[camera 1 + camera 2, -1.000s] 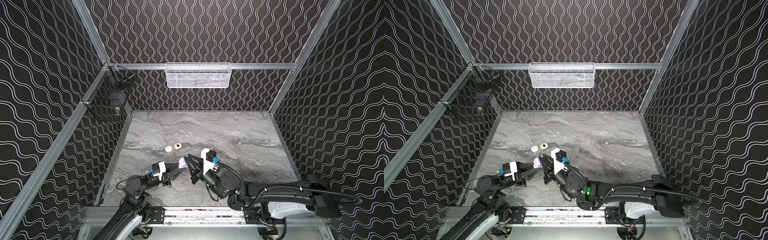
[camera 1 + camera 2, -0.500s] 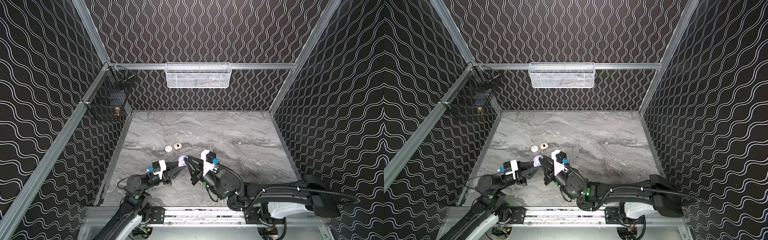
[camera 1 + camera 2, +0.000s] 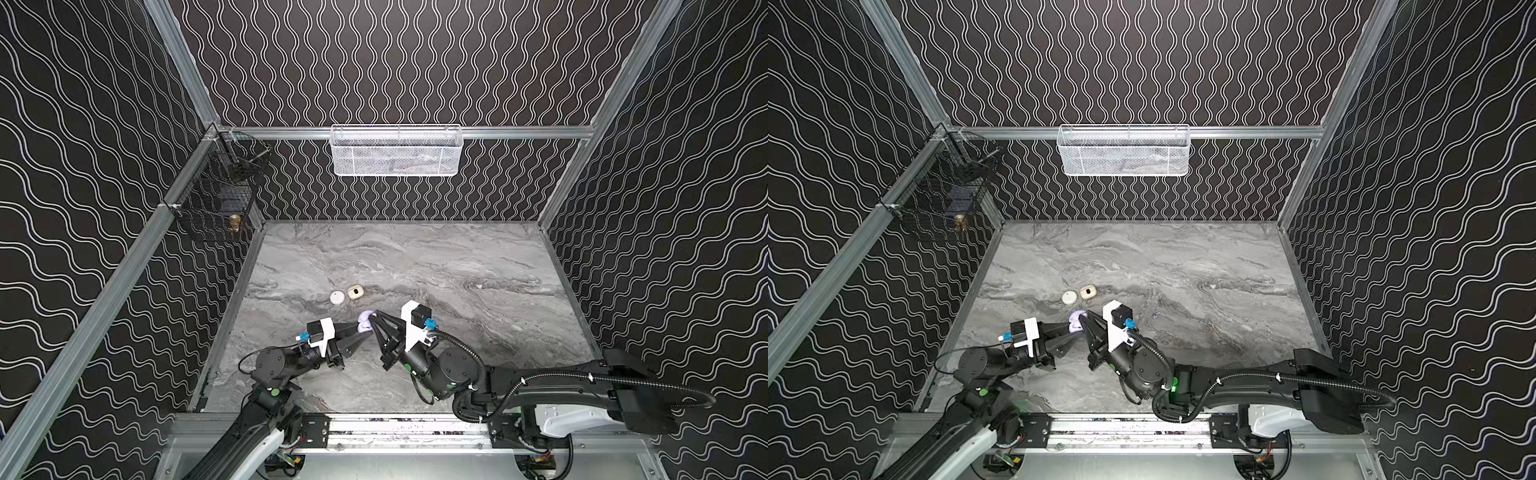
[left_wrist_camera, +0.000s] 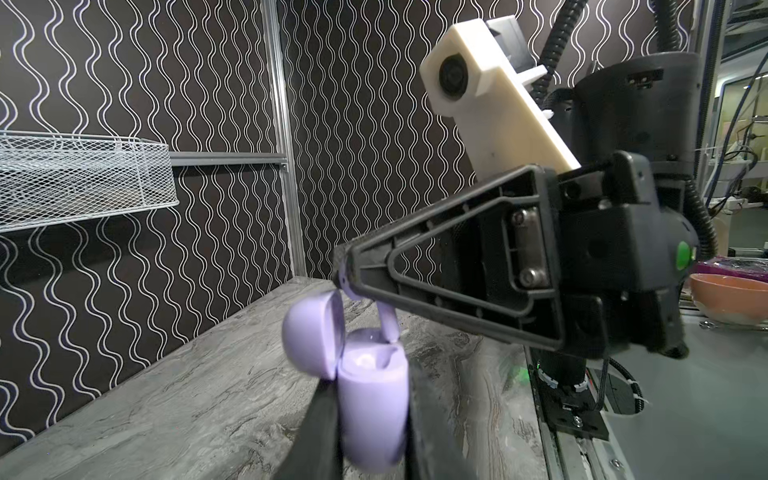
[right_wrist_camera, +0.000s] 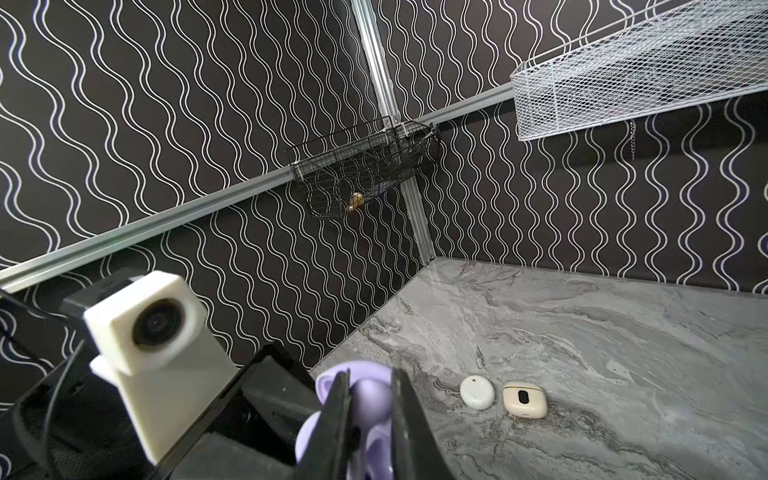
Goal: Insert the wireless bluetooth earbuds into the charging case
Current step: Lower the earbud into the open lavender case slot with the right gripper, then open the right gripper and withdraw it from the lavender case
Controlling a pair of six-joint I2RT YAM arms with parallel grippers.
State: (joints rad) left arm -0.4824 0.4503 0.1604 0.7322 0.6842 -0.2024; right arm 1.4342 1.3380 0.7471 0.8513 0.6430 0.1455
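I am judging this as the insertion step; the left gripper (image 4: 371,386) is clamping the lavender plastic charging case (image 4: 372,419), lid hinged open, at lower centre of the left wrist view; the right gripper (image 4: 344,272) is pinching a pale lavender stemmed earbud (image 4: 388,322), stem tip at the mouth of the case's well; next I am expecting a straight, light push along the stem; both arms are reaching high over the grey marbled tabletop (image 3: 457,266), meeting tip to tip at lower centre in both top views.
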